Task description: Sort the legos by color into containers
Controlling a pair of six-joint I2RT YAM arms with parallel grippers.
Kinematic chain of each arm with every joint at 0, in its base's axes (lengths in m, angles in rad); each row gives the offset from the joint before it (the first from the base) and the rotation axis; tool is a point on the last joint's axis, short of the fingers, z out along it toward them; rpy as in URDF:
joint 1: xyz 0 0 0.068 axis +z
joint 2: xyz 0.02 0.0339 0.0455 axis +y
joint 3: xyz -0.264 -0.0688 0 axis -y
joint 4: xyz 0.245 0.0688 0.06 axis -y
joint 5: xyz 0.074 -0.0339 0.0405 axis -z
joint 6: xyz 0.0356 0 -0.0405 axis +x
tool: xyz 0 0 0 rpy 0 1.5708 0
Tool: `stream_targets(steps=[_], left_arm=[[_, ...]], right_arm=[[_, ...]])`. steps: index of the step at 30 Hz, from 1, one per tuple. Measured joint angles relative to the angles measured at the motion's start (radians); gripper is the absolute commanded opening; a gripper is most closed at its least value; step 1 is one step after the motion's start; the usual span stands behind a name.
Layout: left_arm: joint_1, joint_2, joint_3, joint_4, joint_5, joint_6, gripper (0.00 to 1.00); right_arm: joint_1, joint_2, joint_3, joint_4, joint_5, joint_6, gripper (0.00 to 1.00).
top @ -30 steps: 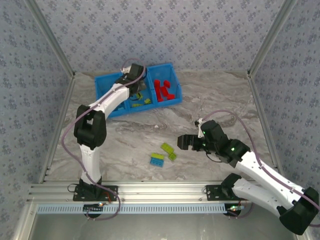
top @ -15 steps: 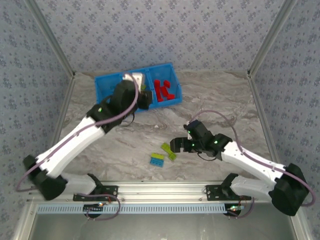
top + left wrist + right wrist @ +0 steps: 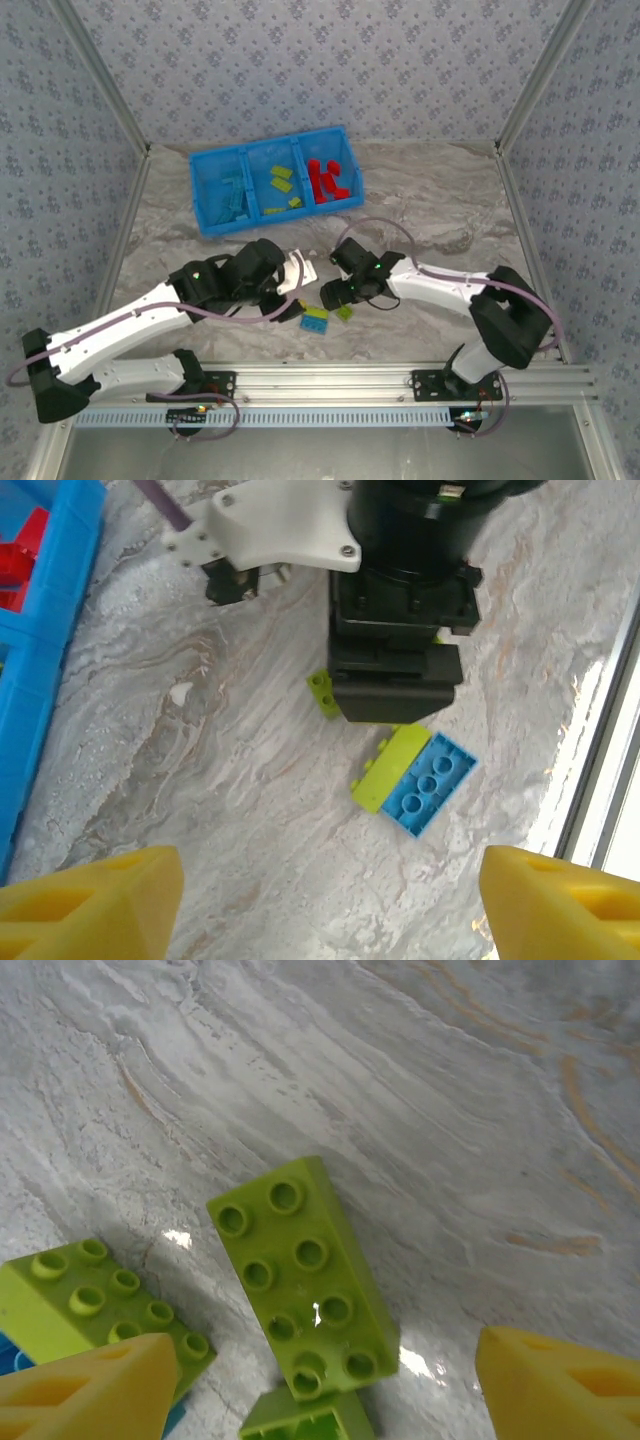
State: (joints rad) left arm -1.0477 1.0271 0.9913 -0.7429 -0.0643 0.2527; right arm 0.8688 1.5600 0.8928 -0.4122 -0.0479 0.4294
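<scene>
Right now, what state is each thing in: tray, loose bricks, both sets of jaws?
blue tray, upright on the table, bricks in all three compartments.
light blue brick, loose on the table, touching the second lime brick.
second lime brick, loose, on its side.
lime brick, flat, studs up, between the right jaws, not gripped.
left gripper, jaws open, empty.
right gripper, jaws open.

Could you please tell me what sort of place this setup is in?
Most likely a lab robot test cell: the left arm and right arm are bolted to an aluminium rail, and patterned backdrop walls enclose a marble-look table.
</scene>
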Motion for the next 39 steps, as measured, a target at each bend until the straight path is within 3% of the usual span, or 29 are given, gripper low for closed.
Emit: stream_targets(steps=[9,13,17,20,23,25,29,36,39], left_arm=[[-0.019,-0.143,-0.108,0.076,-0.003,0.134,0.91],[-0.032,-0.170,-0.110,0.062,-0.024,0.165,0.92],[-0.032,-0.286,-0.159,0.074,-0.065,0.189,0.93],[-0.029,-0.397,-0.198,0.088,-0.108,0.206,0.94],[-0.014,-0.505,-0.234,0.116,-0.137,0.219,0.98],[-0.003,-0.565,-0.250,0.135,-0.148,0.219,0.98],[0.039,-0.593,-0.276,0.173,-0.153,0.219,0.98],[0.174,-0.530,-0.287,0.195,-0.084,0.209,0.98],[0.218,-0.494,-0.287,0.195,-0.056,0.203,0.98]], right_arm=[[0.017,0.129,0.060,-0.025,0.048,-0.038,0.32],[0.038,0.095,0.069,-0.032,0.092,-0.036,0.25],[0.049,-0.092,0.043,0.022,0.128,-0.041,0.19],[0.049,-0.251,0.019,0.154,0.166,-0.071,0.19],[0.046,-0.300,0.015,0.322,0.206,-0.125,0.19],[0.040,-0.256,0.037,0.419,0.220,-0.164,0.20],[0.016,-0.008,0.233,0.487,0.219,-0.241,0.18],[-0.034,0.480,0.766,0.402,0.219,-0.293,0.17],[-0.061,0.615,0.909,0.332,0.216,-0.291,0.22]])
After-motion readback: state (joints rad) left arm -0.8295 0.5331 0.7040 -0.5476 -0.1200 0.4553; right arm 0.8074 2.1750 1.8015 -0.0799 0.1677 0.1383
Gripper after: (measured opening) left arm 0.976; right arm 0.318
